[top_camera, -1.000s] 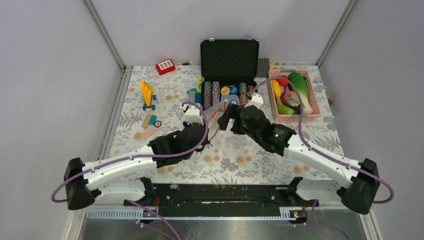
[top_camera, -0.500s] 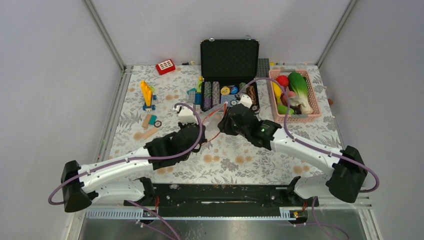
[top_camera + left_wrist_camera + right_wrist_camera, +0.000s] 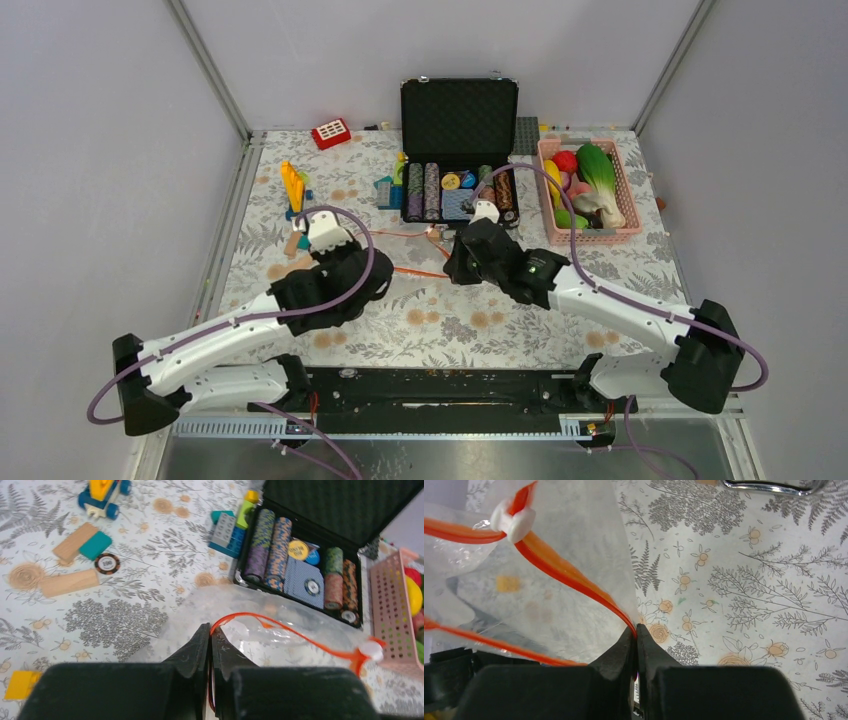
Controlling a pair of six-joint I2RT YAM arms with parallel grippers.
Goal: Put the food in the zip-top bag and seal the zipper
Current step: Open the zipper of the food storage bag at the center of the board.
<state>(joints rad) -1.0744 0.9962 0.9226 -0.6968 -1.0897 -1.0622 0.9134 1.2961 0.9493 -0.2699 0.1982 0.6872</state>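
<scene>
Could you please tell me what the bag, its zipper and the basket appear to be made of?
The bag looks like thin, glossy clear plastic film: see-through, crinkled. The zipper: smooth orange plastic strip, probably flexible, since it curves. The basket: likely moulded pink plastic, with regular perforations.

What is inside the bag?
Nothing: tablecloth shows through the clear bag. The food is in the basket. The left gripper covers the bag's near corner.

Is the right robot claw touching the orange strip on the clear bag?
Touching. The right wrist view shows the right gripper pinched shut on the zipper, whose orange strip runs straight into its tips.
</scene>
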